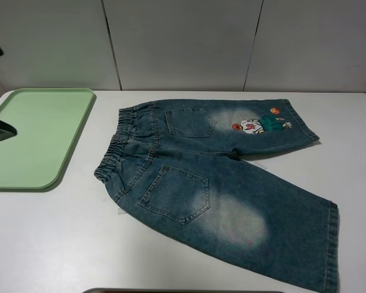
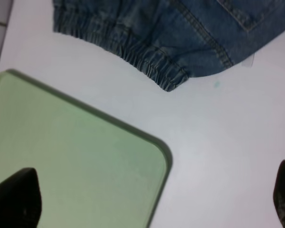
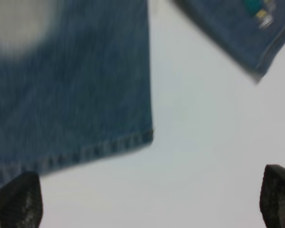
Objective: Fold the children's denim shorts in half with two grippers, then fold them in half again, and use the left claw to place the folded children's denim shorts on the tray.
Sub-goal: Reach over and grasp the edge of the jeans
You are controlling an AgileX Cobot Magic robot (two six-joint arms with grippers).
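Lying unfolded on the white table (image 1: 61, 244), the children's denim shorts (image 1: 219, 183) are seen whole only from the high camera, with the waistband (image 1: 119, 143) turned towards the nearby tray (image 1: 30, 134) and the cartoon patch (image 1: 259, 122) on the far leg. Only a waistband corner and a tray corner are caught by the left wrist view, where the left claw (image 2: 149, 202) is spread wide, with nothing held or touched. The right gripper (image 3: 147, 199) is likewise parted near a leg hem (image 3: 85, 154), empty.
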